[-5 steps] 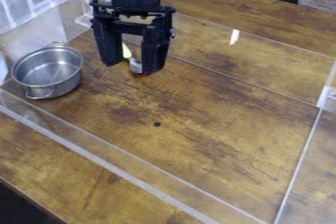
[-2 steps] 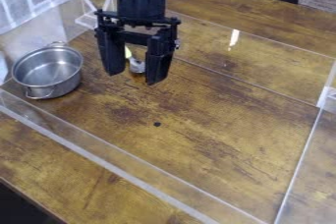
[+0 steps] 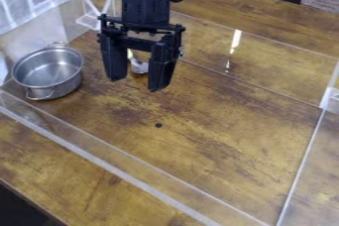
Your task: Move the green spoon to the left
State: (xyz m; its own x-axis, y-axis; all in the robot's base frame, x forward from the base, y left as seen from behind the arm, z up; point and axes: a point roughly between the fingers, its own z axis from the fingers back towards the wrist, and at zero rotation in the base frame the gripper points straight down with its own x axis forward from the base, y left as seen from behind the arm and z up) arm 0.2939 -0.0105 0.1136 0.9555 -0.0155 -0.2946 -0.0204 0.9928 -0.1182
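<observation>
The green spoon (image 3: 137, 64) lies on the wooden table just right of the steel pot. Only a bit of its silver bowl and a sliver of yellow-green handle show between the fingers; the rest is hidden by the gripper. My black gripper (image 3: 137, 66) hangs in front of it, open, with one finger (image 3: 114, 59) left of the spoon and the other (image 3: 161, 68) right of it. The fingertips are at or just above the table. I cannot tell if they touch the spoon.
A round steel pot (image 3: 48, 69) stands at the left, close to the left finger. A low clear acrylic wall (image 3: 159, 184) runs along the front and right of the wooden table (image 3: 225, 121). A white grille is at the back left.
The gripper has moved slightly right and toward the front and come lower, staying open in front of the spoon. The spoon and pot have not moved.
</observation>
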